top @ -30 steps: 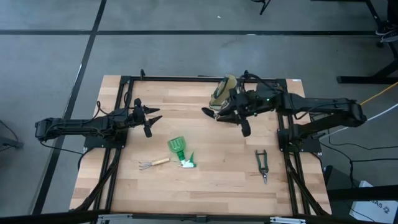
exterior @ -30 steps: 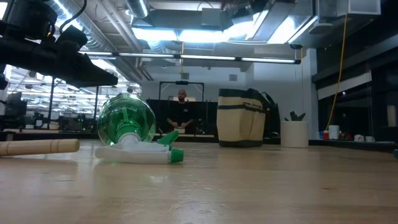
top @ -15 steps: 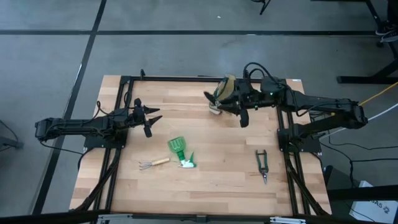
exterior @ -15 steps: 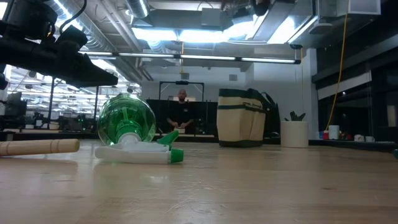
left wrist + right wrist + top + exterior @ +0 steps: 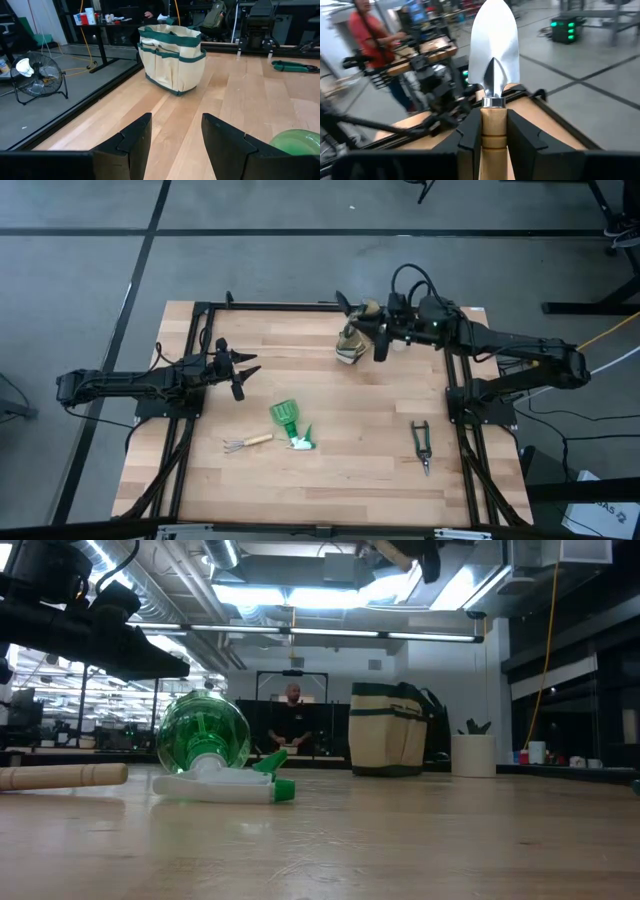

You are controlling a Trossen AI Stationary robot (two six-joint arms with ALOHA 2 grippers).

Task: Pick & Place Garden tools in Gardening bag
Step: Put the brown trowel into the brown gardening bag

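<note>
Right tool (image 5: 494, 135): closed on the wooden handle of the trowel (image 5: 493, 55), fingers (image 5: 470, 132) pressed against either side of it; held in the air at the far side of the desk (image 5: 330, 480), just beside the gardening bag (image 5: 355, 335); silver blade points forward, away from the wrist
Left tool (image 5: 240, 368): parted and holding nothing; hangs over the left half of the desk, well apart from the bag; in its wrist view the two dark fingers (image 5: 134, 142) stand apart with bare wood between them
Gardening bag: upright at the far edge of the desk, right of centre; beige fabric with dark green trim and handles; in the left wrist view its mouth stands open
Green bottle (image 5: 284, 415): on the desk near the middle, lying down; joined to the sprayer
Sprayer piece (image 5: 301, 442): green and white, lying on the near side of the bottle
Rake (image 5: 246, 443): wooden handle, metal prongs; lies left of the sprayer piece, prongs to the left
Pruning shears (image 5: 421, 444): dark, flat on the right side of the desk, well apart from the other tools
Person (image 5: 372, 55): in red, standing beyond the desk in the right wrist view; another person (image 5: 291, 720) sits far back in the low view
</note>
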